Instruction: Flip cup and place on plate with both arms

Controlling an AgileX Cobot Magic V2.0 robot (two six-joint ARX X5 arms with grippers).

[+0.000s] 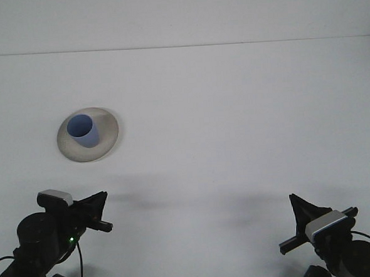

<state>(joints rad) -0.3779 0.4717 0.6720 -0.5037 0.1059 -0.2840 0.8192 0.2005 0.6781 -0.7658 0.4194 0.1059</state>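
Observation:
A blue cup (83,131) stands upright, mouth up, on the round beige plate (107,135) at the left of the white table. My left gripper (100,203) is low at the front left, well in front of the plate, closed and holding nothing. At the front right, far from the cup, my right gripper (300,205) is also closed and holds nothing. Both grippers are shut, so their fingers meet.
The white table (235,129) meets a pale wall along its far edge. The dark arm bodies and a cable sit at the bottom corners of the view.

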